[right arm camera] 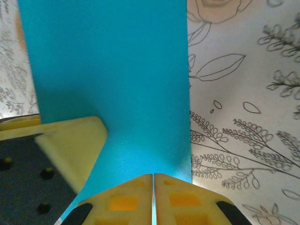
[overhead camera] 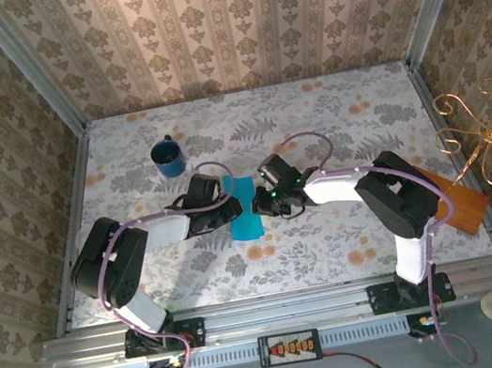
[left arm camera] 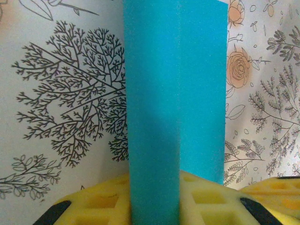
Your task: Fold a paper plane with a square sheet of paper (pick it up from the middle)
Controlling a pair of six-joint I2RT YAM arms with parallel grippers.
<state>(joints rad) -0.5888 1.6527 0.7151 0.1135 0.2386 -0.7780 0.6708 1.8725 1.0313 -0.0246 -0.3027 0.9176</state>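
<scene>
From above, the turquoise sheet of paper (overhead camera: 245,215), already creased into a long narrow strip, lay flat near the middle of the floral desk (overhead camera: 352,242). The left tool (overhead camera: 228,203) met its left edge and the right tool (overhead camera: 257,203) its right edge. A dark blue mug (overhead camera: 168,156) stood well apart behind them, and an orange-brown board (overhead camera: 458,199) sat at the desk's right rim. In the left wrist view the sheet of paper (left arm camera: 197,93) ran straight away from the camera. One raised fold crossed over the yellow fingers (left arm camera: 103,204) and hid the seam between them, so I could not tell whether the left tool (left arm camera: 154,197) was closed or had paper in it. In the right wrist view the right tool (right arm camera: 153,190) had its fingers together, with only a hairline between them. Their tips sat at the strip's near edge (right arm camera: 108,70), and nothing was plainly caught between them. A yellow finger (right arm camera: 70,140), most likely the other arm's, rested on the paper just beside them. The risk, as I judged it, lay in the two tools working so close together. Uneven pressure could skew the strip and set a crooked crease. A dragging tip could crumple or tear the thin paper, and the fingers could knock each other and shift the fold.
</scene>
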